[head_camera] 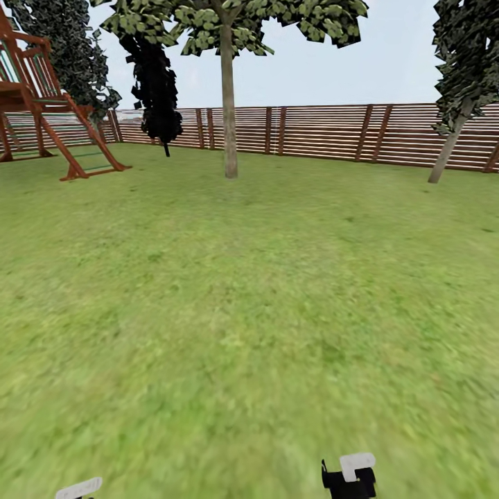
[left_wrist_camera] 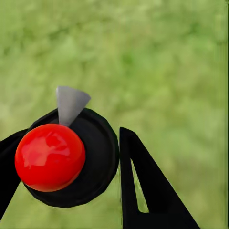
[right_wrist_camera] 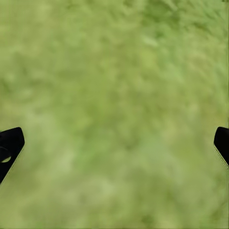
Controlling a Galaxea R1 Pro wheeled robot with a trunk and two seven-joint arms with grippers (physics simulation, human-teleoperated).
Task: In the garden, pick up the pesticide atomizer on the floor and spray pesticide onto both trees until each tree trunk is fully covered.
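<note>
The pesticide atomizer (left_wrist_camera: 50, 155) has a glossy red round cap, a black round body and a grey cone nozzle. My left gripper (left_wrist_camera: 74, 131) is shut on it, one black finger on each side, above blurred grass. My right gripper (right_wrist_camera: 117, 140) is open with only lawn between its fingertips. In the head view, one tree (head_camera: 228, 104) with a straight pale trunk stands ahead at the centre by the fence. A second tree (head_camera: 447, 149) leans at the far right. No white specks of pesticide show on either trunk. My right arm's end (head_camera: 350, 478) shows at the bottom edge.
Green lawn (head_camera: 249, 312) stretches from me to the trees. A brown slatted fence (head_camera: 319, 132) closes the back. A red wooden play frame with a ladder (head_camera: 62, 118) stands at the far left. A dark, nearly black shrub (head_camera: 156, 90) hangs beside it.
</note>
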